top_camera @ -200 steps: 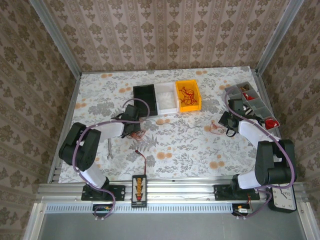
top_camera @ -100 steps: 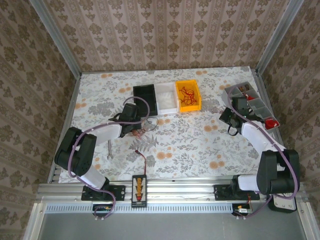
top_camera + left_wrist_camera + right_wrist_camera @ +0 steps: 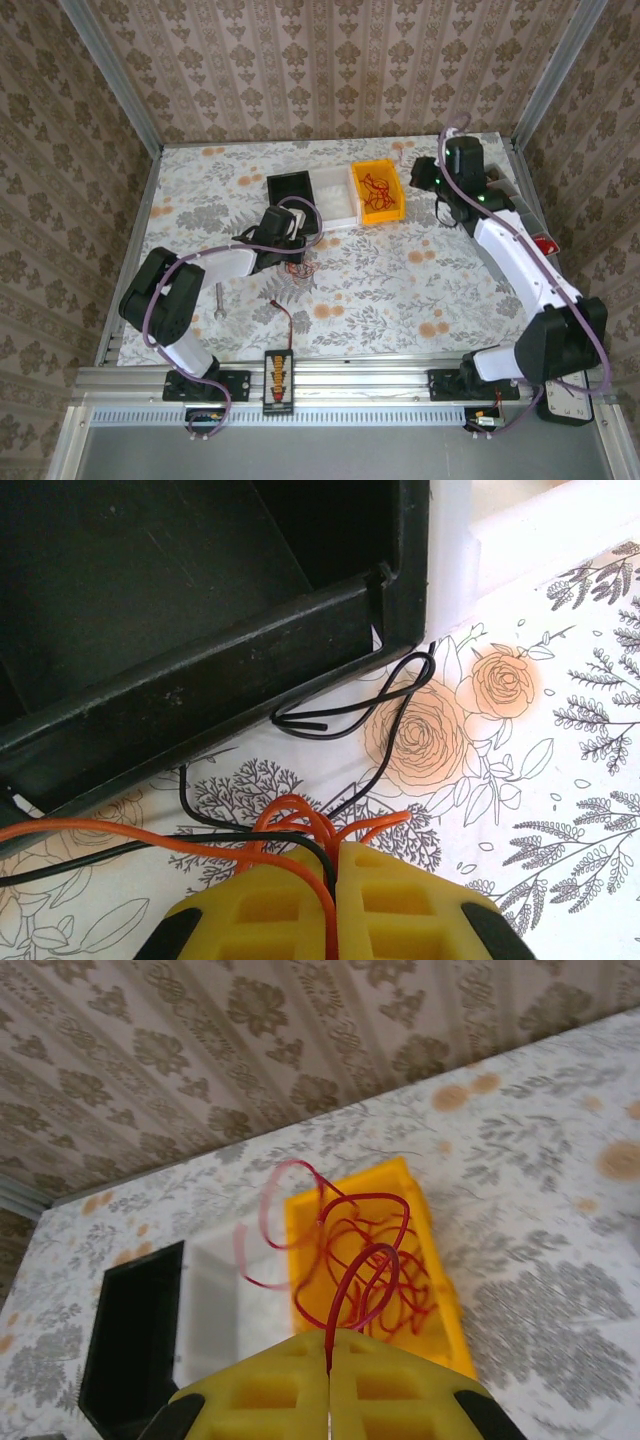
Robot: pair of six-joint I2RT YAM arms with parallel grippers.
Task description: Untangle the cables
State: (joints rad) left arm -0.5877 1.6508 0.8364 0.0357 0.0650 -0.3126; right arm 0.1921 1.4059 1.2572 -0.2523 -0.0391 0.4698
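Over the yellow bin (image 3: 432,1250), the right claw (image 3: 328,1355) arrives pinching one red wire (image 3: 345,1290).
It has swung across from the worktop's (image 3: 400,280) right side, so that strand looks freed and ready to drop. Left claw (image 3: 333,865) stays clamped on the remaining cables (image 3: 300,825), orange and black, just beside the black bin (image 3: 250,650); their knot is hidden under its fingers (image 3: 400,900), and the red loop blurs.

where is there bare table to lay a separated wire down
Bare floral tabletop lies left of the black plastic bin, and a wide patch runs from in front of the yellow plastic bin to the near right edge. Crowded: just before the black bin, where the left tool pinches thin orange and black wires.
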